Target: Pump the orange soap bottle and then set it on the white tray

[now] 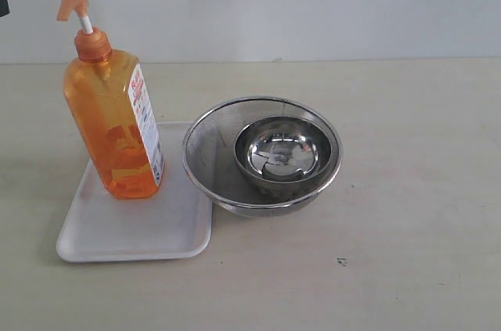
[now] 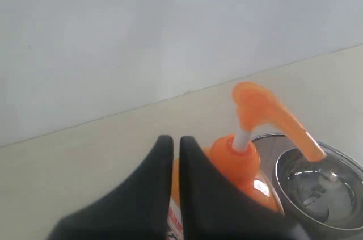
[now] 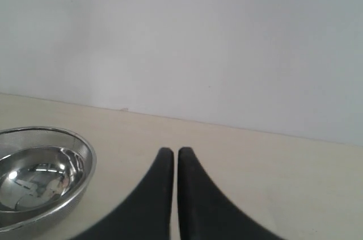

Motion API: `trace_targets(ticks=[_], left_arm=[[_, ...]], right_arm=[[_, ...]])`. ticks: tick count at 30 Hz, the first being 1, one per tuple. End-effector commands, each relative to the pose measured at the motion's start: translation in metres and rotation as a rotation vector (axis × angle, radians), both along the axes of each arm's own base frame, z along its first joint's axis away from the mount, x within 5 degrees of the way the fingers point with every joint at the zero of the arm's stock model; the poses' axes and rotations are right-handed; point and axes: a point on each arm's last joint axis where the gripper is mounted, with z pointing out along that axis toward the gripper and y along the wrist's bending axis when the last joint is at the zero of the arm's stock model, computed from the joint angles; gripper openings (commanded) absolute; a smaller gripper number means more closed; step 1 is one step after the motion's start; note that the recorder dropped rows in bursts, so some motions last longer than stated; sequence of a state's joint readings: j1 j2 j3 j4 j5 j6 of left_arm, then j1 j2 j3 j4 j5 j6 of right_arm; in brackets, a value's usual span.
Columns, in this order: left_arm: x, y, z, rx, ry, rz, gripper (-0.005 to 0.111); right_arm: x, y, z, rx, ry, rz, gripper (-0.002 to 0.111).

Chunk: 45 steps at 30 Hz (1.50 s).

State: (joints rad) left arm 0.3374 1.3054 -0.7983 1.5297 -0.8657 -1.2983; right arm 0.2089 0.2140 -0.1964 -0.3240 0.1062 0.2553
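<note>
The orange soap bottle (image 1: 117, 124) stands upright on the white tray (image 1: 133, 225), near the tray's back left part, with its pump head (image 1: 74, 2) raised on the white stem. In the left wrist view the bottle's neck (image 2: 238, 158) and pump head (image 2: 266, 112) show just beyond my left gripper (image 2: 172, 140), which is shut with nothing between its black fingers. My right gripper (image 3: 171, 152) is also shut and empty, hovering over bare table beside the bowls. Neither gripper shows in the exterior view, apart from a dark sliver at the left edge.
A steel mesh bowl (image 1: 262, 155) with a smaller steel bowl (image 1: 282, 151) inside it stands right against the tray's right edge. The nested bowls (image 3: 39, 175) also show in the right wrist view. A pale wall closes the back of the beige table (image 1: 407, 214).
</note>
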Motion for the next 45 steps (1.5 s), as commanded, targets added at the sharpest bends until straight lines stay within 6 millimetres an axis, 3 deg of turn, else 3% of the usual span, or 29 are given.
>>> trace_targets(ticks=[1, 6, 14, 26, 45], left_arm=[[-0.001, 0.001, 0.003, -0.005, -0.005, 0.005, 0.005], [-0.001, 0.001, 0.003, -0.005, -0.005, 0.005, 0.005], [-0.001, 0.001, 0.003, -0.005, -0.005, 0.005, 0.005], [-0.001, 0.001, 0.003, -0.005, -0.005, 0.005, 0.005], [-0.001, 0.001, 0.003, -0.005, -0.005, 0.005, 0.005]], right_arm=[[-0.004, -0.004, -0.010, 0.008, -0.011, -0.048, 0.000], [-0.009, -0.007, -0.020, 0.014, -0.033, -0.079, 0.000], [-0.014, -0.008, -0.052, 0.087, -0.015, -0.096, 0.000], [-0.015, -0.009, -0.057, 0.131, 0.042, -0.112, 0.000], [-0.017, -0.004, -0.069, 0.011, 0.162, -0.047, 0.000]])
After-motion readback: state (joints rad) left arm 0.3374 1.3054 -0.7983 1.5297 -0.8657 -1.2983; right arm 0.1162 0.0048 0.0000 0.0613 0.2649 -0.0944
